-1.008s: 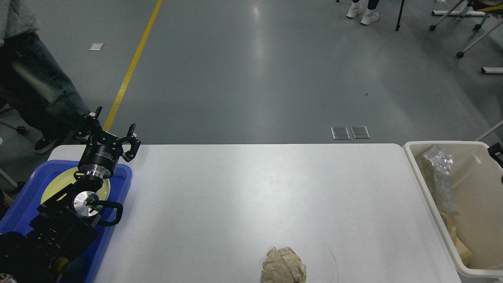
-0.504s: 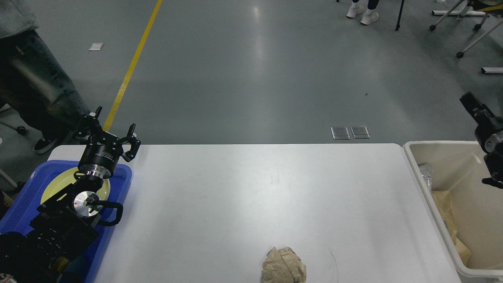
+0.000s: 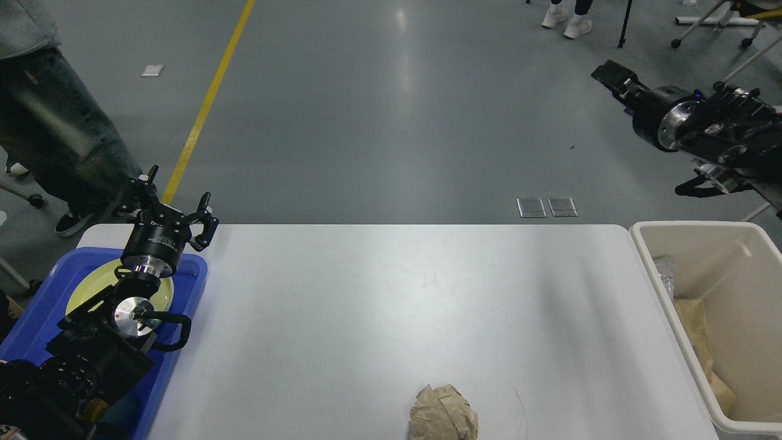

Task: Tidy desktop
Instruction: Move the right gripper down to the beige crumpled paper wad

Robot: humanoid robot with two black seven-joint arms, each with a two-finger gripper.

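The white desktop fills the lower middle of the head view. A crumpled brown paper ball lies on it at the front edge, right of centre. My left gripper is open and empty, held above the far left corner of the desktop, over the blue tray. My right gripper is high at the upper right, above and behind the beige bin, far from the paper ball. Its fingers are dark and cannot be told apart.
A blue tray at the left holds a pale yellow plate, partly hidden by my left arm. A beige bin at the right holds brown paper and clear plastic wrap. A person's legs stand at far left.
My right arm has risen from the bin's edge and swung up and left. The clear wrap has dropped lower in the bin. The left arm has not moved.
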